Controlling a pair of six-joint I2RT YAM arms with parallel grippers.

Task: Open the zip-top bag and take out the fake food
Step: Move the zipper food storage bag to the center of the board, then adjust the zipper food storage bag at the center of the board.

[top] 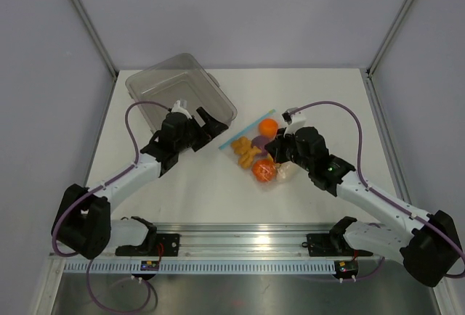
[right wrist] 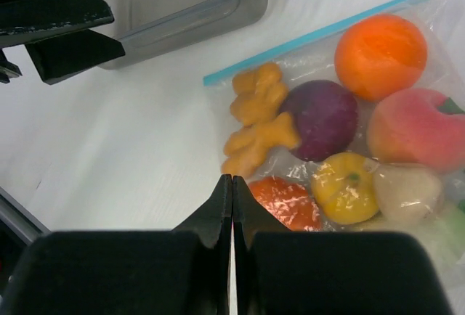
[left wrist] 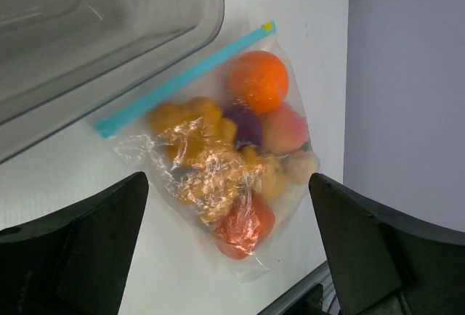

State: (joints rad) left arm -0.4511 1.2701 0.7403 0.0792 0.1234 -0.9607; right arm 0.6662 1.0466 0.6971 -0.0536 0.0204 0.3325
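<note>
Lying just beyond closed right jaws: zip-top bag (right wrist: 320, 64)

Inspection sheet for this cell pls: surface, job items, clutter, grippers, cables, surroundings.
Surface: white table, no spills seen.
Job's things: zip-top bag lies flat mid-table and its blue strip looks closed. The fake food is all inside it.
Clutter: clear rigid tub at the far left, beside the bag's zip edge.
Grippers: left gripper is open, between the tub and the bag. Right gripper is shut, with its tips well above the bag. No plastic is pinched.
Cables: purple cables loop along both arms, off the bag.
Surroundings: grey walls, and a metal rail at the near edge.
</note>
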